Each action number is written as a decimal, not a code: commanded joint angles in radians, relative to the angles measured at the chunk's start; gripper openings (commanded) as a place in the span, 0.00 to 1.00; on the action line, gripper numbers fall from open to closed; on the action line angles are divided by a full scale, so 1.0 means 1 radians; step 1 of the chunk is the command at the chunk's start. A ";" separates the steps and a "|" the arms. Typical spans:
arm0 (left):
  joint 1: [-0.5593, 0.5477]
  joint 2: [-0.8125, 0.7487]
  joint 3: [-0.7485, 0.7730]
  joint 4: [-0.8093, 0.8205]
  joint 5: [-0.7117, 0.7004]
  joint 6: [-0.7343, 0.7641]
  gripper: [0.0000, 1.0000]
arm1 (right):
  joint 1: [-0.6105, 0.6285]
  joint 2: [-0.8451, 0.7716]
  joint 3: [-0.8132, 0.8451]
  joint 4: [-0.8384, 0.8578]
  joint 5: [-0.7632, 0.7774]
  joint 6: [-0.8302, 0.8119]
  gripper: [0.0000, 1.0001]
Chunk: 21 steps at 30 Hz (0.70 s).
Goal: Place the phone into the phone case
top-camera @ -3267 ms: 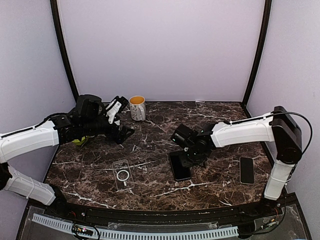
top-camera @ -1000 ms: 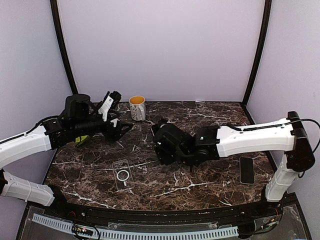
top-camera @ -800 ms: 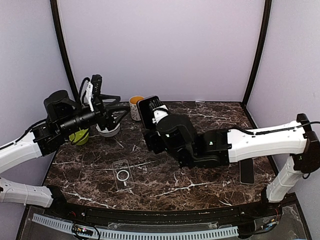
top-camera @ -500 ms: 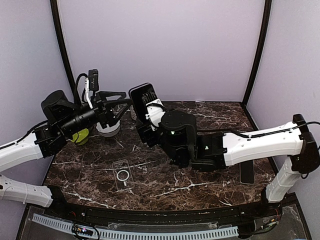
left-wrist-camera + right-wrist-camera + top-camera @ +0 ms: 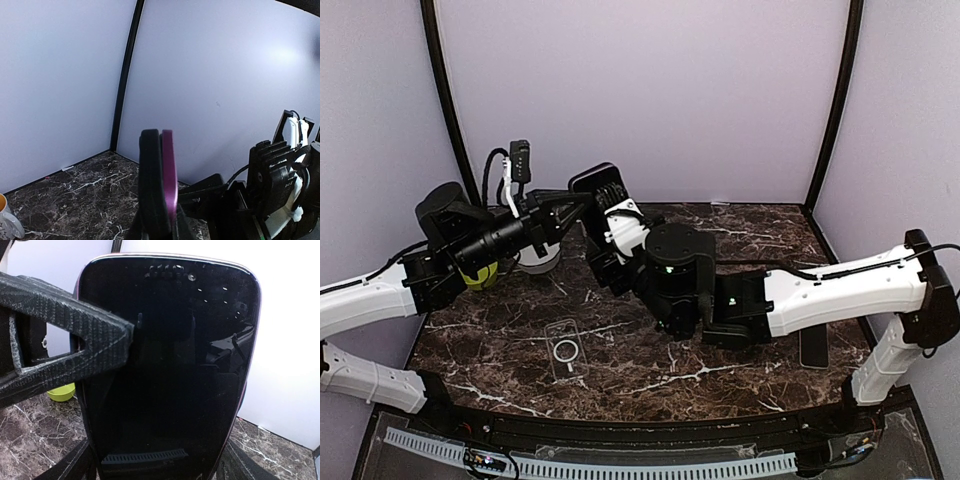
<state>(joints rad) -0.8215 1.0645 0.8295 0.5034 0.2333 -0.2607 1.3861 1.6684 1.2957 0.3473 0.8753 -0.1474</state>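
Right gripper (image 5: 612, 222) is clamped across the black phone (image 5: 170, 365), holding it upright in the air, upper middle of the top view. Left gripper (image 5: 576, 201) pinches the phone's left edge. Clear phone case (image 5: 565, 347) lies flat on the table (image 5: 750, 228), lower left, well apart from both arms and near the front edge.

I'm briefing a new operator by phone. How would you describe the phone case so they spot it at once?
On the dark marble table, look at the front left part, near the edge. The phone case lies flat there. Unlike the black phone lying at the right, it is see-through with a white ring.
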 commanded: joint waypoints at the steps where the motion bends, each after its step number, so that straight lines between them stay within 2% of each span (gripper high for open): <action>1: 0.002 -0.009 0.018 0.049 -0.012 0.000 0.00 | 0.015 -0.027 0.012 0.088 -0.013 -0.012 0.20; 3: 0.001 -0.012 0.015 0.048 -0.008 0.002 0.00 | 0.015 -0.033 0.005 0.084 -0.026 -0.008 0.21; 5: 0.001 -0.019 0.010 0.048 -0.006 0.016 0.00 | 0.014 -0.045 -0.008 0.082 -0.038 -0.007 0.27; 7: 0.002 -0.026 0.004 0.051 -0.001 0.038 0.00 | 0.014 -0.062 -0.024 0.078 -0.046 -0.004 0.41; 10: 0.001 -0.036 -0.005 0.057 0.008 0.071 0.00 | 0.010 -0.099 -0.051 0.051 -0.074 0.006 0.71; 11: 0.001 -0.040 -0.006 0.058 0.011 0.088 0.00 | 0.004 -0.111 -0.055 0.025 -0.114 0.013 0.82; 13: 0.001 -0.047 -0.007 0.056 0.021 0.105 0.00 | -0.014 -0.139 -0.053 -0.072 -0.197 0.035 0.95; 15: 0.001 -0.053 -0.005 0.050 0.046 0.122 0.00 | -0.035 -0.172 -0.051 -0.157 -0.303 0.048 0.99; 21: 0.000 -0.088 -0.014 0.025 0.188 0.212 0.00 | -0.139 -0.296 -0.039 -0.397 -0.785 0.034 0.99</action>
<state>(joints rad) -0.8211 1.0439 0.8165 0.4706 0.3019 -0.1390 1.3102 1.4540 1.2438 0.1192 0.4583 -0.1169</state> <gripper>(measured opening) 0.073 0.985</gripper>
